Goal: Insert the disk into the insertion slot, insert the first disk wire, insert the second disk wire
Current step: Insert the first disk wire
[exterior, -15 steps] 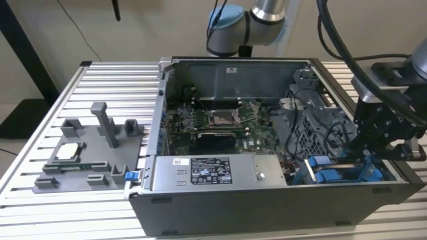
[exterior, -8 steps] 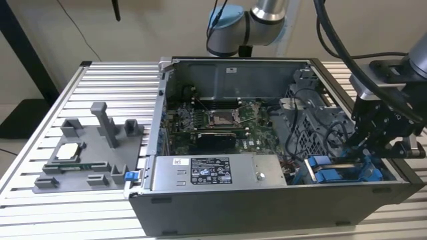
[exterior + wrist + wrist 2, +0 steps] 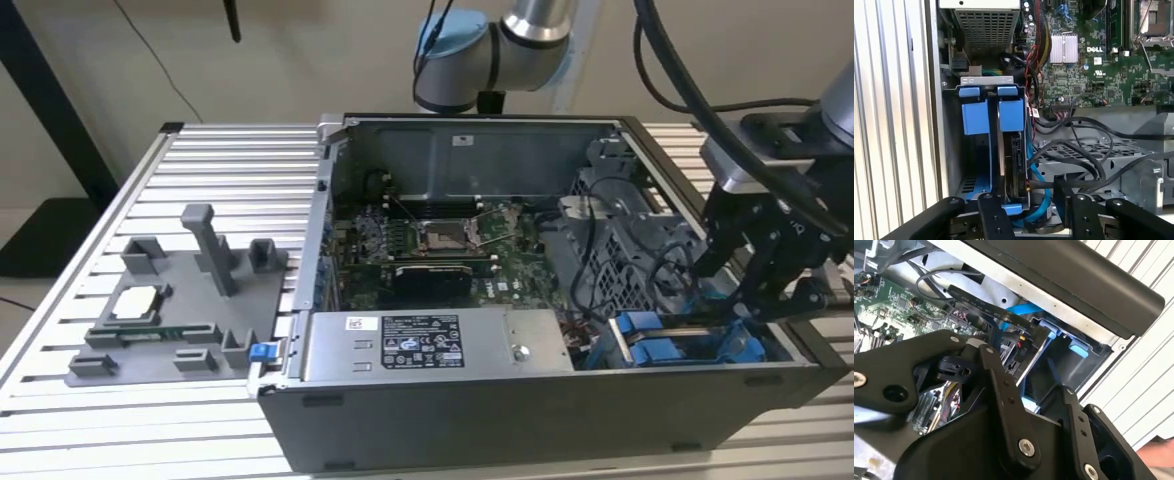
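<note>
Hovering with jaws apart, the gripper [image 3: 1030, 197] hangs by the disk [image 3: 1015, 150] (dark, edge-on, blue-framed), seated in the insertion slot [image 3: 954, 150].

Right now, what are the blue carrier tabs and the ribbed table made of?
Blue carrier tabs: probably moulded plastic; matte, uniformly coloured, with rounded edges. Ribbed table: looks like extruded aluminium; satin silver with straight parallel grooves.

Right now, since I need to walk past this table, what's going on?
The arm's gripper is down at the insertion slot in a corner of the open computer case. The disk in its blue carrier already sits in that slot, beside another blue-ended carrier. Black cables lie alongside; I cannot tell whether any is plugged in.
</note>
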`<state>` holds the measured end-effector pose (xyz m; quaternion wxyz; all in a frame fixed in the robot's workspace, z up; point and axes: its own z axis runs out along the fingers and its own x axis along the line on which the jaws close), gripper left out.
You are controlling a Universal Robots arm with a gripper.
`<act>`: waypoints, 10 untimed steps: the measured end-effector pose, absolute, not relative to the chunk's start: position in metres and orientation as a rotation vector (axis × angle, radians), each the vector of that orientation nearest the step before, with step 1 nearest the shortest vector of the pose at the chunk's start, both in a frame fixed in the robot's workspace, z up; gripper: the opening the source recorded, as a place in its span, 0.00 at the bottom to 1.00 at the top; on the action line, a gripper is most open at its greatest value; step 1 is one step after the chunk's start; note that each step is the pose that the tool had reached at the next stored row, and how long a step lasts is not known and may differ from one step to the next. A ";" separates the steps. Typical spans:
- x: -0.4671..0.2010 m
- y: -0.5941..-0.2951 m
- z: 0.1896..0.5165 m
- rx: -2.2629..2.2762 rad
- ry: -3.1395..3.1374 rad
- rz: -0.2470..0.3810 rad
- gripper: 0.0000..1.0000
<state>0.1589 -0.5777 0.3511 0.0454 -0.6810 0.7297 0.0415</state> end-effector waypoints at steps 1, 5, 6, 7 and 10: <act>0.159 -0.578 0.354 -2.080 2.229 0.127 1.00; 0.159 -0.578 0.355 -2.079 2.229 0.127 0.00; 0.159 -0.578 0.356 -2.079 2.229 0.127 0.00; 0.159 -0.578 0.357 -2.079 2.230 0.126 0.00; 0.159 -0.578 0.371 -2.079 2.230 0.127 0.00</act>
